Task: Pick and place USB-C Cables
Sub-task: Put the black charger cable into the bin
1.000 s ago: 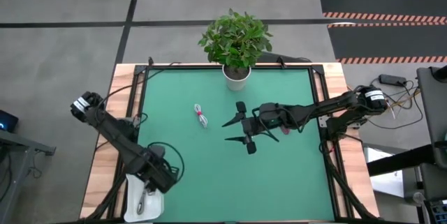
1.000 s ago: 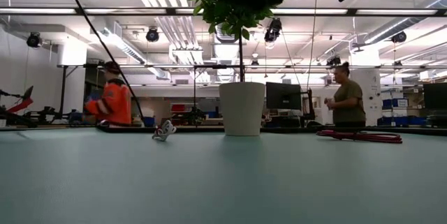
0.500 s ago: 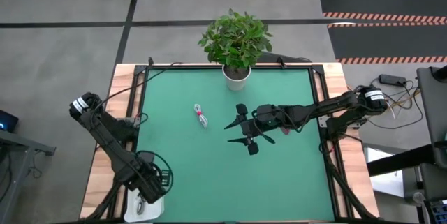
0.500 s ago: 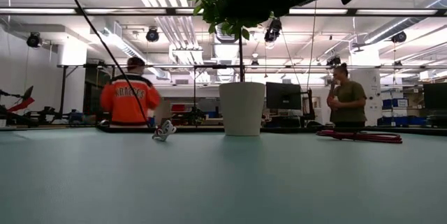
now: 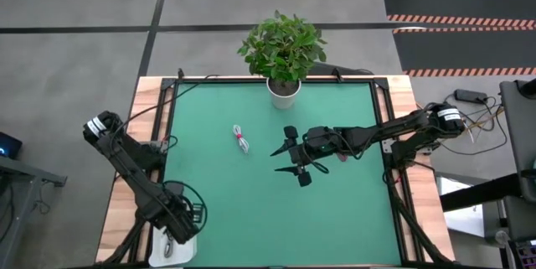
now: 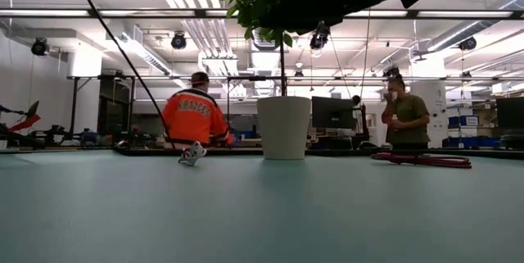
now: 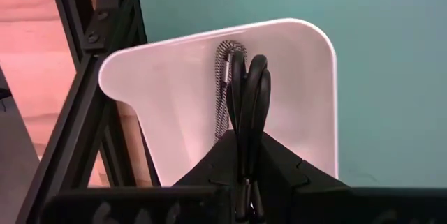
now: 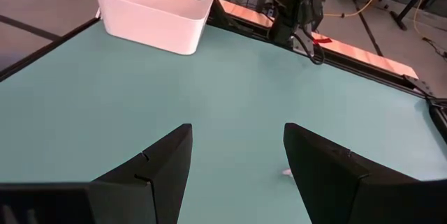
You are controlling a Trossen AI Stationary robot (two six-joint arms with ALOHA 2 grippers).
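My left gripper (image 5: 172,234) (image 7: 246,147) hangs over the white bin (image 5: 161,252) (image 7: 300,77) at the table's near left corner, shut on the black cable bundle (image 7: 250,91). A grey braided cable (image 7: 222,88) lies inside the bin. My right gripper (image 5: 293,155) (image 8: 237,168) is open above the middle of the mat and touches nothing. The white-and-red cable (image 5: 241,139) (image 6: 193,154) lies flat on the mat, left of the right gripper. The magenta cable (image 5: 342,158) (image 6: 422,160) lies on the mat under the right arm. My left gripper pinches the black cable bundle between its two fingers (image 7: 279,165), from above and pointing down into the bin. The looped end (image 7: 246,123) sticks out past the fingertips, along them, over the bin's floor. Whether that end touches the floor, I cannot tell.
A potted plant (image 5: 283,51) (image 6: 283,128) stands at the middle of the far edge. Black frame rails (image 7: 91,63) run beside the bin. Bare green mat (image 5: 251,210) lies between the arms. Two people (image 6: 193,120) are in the room beyond the table.
My left gripper has moved toward the table's near left corner and now sits above the bin, still shut on the black cable. In the room behind, the person in orange has walked to the right.
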